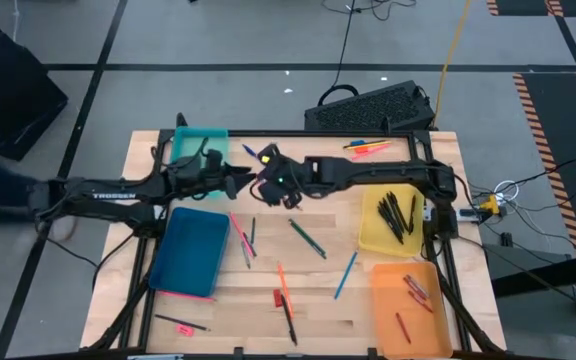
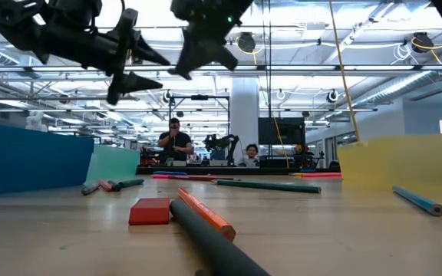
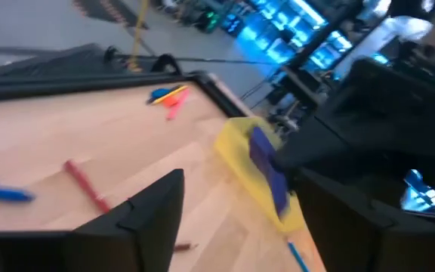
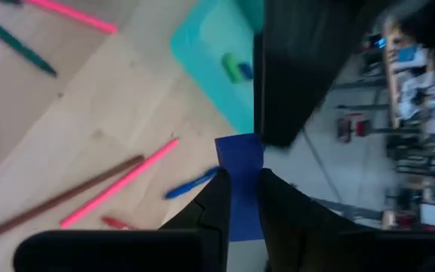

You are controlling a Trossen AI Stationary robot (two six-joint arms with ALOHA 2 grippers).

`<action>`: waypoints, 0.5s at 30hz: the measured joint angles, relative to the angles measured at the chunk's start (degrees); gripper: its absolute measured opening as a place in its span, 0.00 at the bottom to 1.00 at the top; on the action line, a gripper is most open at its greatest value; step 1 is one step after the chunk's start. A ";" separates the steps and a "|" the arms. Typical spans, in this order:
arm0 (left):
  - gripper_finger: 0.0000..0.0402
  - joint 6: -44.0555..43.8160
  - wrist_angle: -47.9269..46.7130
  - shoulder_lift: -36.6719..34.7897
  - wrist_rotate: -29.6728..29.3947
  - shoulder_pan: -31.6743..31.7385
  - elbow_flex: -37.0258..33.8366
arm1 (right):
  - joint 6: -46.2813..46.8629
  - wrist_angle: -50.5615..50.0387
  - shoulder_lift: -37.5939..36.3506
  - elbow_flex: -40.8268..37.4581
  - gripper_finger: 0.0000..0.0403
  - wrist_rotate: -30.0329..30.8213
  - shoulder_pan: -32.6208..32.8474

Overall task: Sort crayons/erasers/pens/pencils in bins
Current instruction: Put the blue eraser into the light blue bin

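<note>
One small blue rectangular eraser block (image 4: 240, 185) is pinched between the right gripper (image 4: 240, 204) fingers, aloft, the teal translucent plastic bin (image 4: 221, 57) just ahead. Judged light, rigid, slip-prone; flat faces suit gripping. Left gripper (image 3: 232, 219) spread, empty.

table (image 1: 368, 300): pale wood, smooth, matt | bins (image 1: 193, 250): translucent plastic, slight sheen | my right gripper (image 4: 240, 198): matt black, pinching a matt blue eraser (image 4: 240, 160)

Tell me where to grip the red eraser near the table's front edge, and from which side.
Grip the red eraser across its short sides, coming straight down. It lies flat, low and blocky, with an orange stick close beside it, so keep the fingers clear of that side.
</note>
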 joint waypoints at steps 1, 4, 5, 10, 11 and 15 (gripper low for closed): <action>0.66 0.52 1.67 0.78 0.61 0.00 0.00 | -0.12 0.72 -0.02 -0.01 0.12 0.96 0.52; 0.68 0.79 5.51 2.64 2.61 0.00 -0.02 | -0.24 1.53 0.00 0.00 0.12 4.44 1.36; 0.68 0.89 6.06 3.07 3.14 0.00 -0.02 | -0.11 1.51 0.00 0.00 0.12 5.43 1.49; 0.62 2.59 6.52 4.34 2.43 -0.04 -0.04 | 1.53 2.75 0.00 0.00 0.12 5.81 1.53; 0.60 2.97 6.64 4.31 2.10 -0.04 -0.07 | 1.53 2.97 0.00 0.00 0.12 5.81 1.53; 0.48 5.46 8.83 4.27 0.49 0.01 -0.07 | 1.51 3.43 0.00 0.00 0.12 5.59 1.49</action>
